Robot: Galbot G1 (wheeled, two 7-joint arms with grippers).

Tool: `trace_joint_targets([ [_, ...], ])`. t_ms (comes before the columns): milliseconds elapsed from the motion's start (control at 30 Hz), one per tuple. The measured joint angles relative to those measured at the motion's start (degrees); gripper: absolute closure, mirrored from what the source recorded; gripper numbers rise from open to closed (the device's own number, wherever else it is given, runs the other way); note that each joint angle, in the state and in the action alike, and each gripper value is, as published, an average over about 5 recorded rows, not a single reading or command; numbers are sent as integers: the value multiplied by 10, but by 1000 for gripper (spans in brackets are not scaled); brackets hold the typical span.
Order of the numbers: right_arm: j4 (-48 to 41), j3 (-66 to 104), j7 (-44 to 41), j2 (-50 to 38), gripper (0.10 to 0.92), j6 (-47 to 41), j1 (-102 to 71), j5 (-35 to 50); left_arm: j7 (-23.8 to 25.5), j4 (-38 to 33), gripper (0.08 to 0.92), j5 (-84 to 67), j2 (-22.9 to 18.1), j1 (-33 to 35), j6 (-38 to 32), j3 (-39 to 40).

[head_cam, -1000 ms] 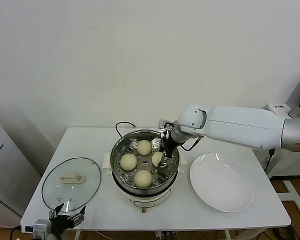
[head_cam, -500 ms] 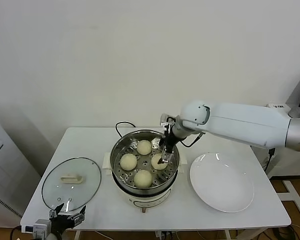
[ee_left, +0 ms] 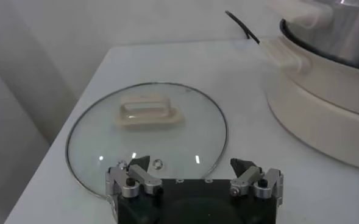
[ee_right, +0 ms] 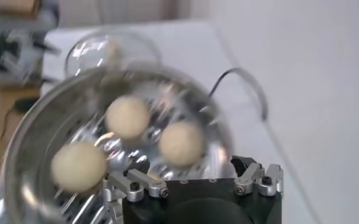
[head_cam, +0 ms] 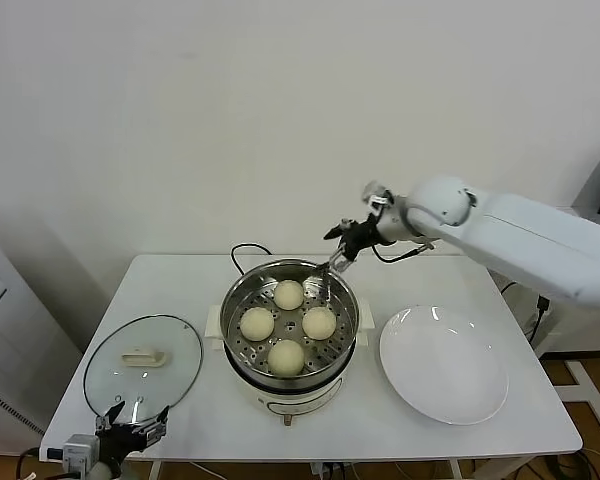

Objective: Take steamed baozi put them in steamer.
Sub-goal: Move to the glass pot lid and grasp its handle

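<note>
The four round cream-white steamed dough buns (head_cam: 288,324) sit on the perforated tray of the shiny round steel steamer pot (head_cam: 238,300); they look soft, light and easily dented, best cupped gently round the sides. The right claw (head_cam: 332,262) hangs wide open and empty above the pot's far rim; the left claw (ee_left: 194,177), also open and empty, waits by the bench's front edge

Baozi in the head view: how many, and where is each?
4, all on the steamer tray: far baozi, left baozi, right baozi, near baozi. None looks hidden.

No text, label, brand or number can be read anywhere.
</note>
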Motion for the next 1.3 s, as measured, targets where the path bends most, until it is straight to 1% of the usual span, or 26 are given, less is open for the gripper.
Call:
trace_joint_targets([
  [300, 25, 227, 119, -52, 203, 98, -207, -22, -1, 2, 177, -5, 11, 0, -9, 1],
  [467, 47, 359, 186, -57, 203, 146, -338, -47, 0, 2, 177, -6, 15, -3, -16, 3],
  [633, 65, 476, 232, -48, 203, 194, -463, -80, 3, 3, 177, 1, 15, -10, -22, 8],
  [933, 90, 652, 271, 14, 203, 259, -656, -154, 5, 12, 177, 57, 8, -15, -46, 15],
  [1300, 90, 808, 267, 127, 203, 308, -824, -239, 10, 48, 177, 267, 4, -24, -117, 11],
])
